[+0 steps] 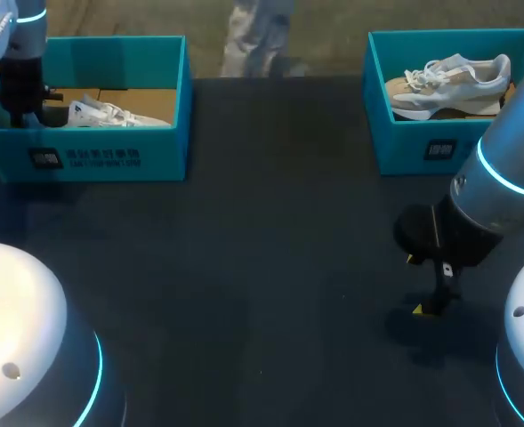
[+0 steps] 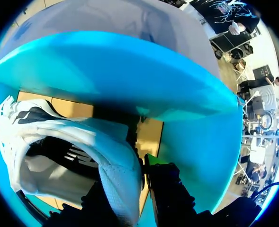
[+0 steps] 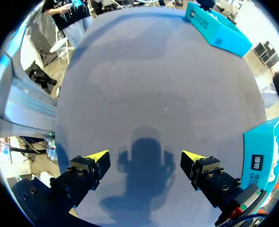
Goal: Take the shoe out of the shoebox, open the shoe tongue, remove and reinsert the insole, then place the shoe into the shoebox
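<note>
Left claw (image 1: pixel 20 103) is down inside the left shoebox (image 1: pixel 110 160), clamped on the heel collar of the white shoe (image 2: pixel 58 132), with the box walls close around it. Right claw (image 3: pixel 146 158) hangs spread wide over bare table (image 1: pixel 262 231), well clear of the right shoebox (image 1: pixel 422 147).

shoe (image 1: pixel 115 114) in left shoebox (image 1: pixel 110 158), second shoe (image 1: pixel 448 82) in right shoebox (image 1: pixel 422 147)

Illegible print (image 1: pixel 85 158) on shoebox (image 1: pixel 165 133)
</note>
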`<state>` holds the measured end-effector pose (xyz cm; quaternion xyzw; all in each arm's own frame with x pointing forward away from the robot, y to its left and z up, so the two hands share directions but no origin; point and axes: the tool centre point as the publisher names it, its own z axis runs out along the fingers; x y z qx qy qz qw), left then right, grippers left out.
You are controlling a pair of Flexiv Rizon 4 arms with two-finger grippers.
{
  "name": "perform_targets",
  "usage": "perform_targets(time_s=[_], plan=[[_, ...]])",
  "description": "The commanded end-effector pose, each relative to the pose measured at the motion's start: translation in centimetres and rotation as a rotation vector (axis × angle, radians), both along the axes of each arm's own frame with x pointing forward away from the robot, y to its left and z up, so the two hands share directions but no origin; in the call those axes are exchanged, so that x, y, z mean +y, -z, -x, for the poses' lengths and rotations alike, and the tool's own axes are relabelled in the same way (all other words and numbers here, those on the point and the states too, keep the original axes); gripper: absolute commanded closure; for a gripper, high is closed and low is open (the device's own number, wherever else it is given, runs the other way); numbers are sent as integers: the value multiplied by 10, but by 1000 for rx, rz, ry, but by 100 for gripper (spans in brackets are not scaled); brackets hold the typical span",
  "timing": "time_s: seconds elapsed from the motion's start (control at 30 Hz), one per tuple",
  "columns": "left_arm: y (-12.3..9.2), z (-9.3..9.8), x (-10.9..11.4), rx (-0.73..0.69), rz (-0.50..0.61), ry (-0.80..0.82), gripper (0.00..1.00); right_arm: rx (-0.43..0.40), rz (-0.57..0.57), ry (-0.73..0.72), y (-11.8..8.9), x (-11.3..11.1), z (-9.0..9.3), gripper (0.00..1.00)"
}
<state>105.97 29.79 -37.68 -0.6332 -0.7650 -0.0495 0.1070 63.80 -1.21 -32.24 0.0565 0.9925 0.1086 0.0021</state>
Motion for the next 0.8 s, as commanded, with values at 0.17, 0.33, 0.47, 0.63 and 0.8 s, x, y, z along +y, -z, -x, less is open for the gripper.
perform_targets(time_s=[0.17,0.33,0.47,0.63,0.8], plan=[[-5,4,-4,-28,11,13,62,-3,-1,1,0,0,2,0],[-12,4,-6,-39,22,19,41,-3,-1,1,0,0,2,0],[-19,4,-10,-54,33,28,15,-3,-1,1,0,0,2,0],[-27,4,-12,-66,49,33,5,-3,-1,1,0,0,2,0],[-39,5,-13,-87,70,31,0,-3,-1,1,0,0,2,0]])
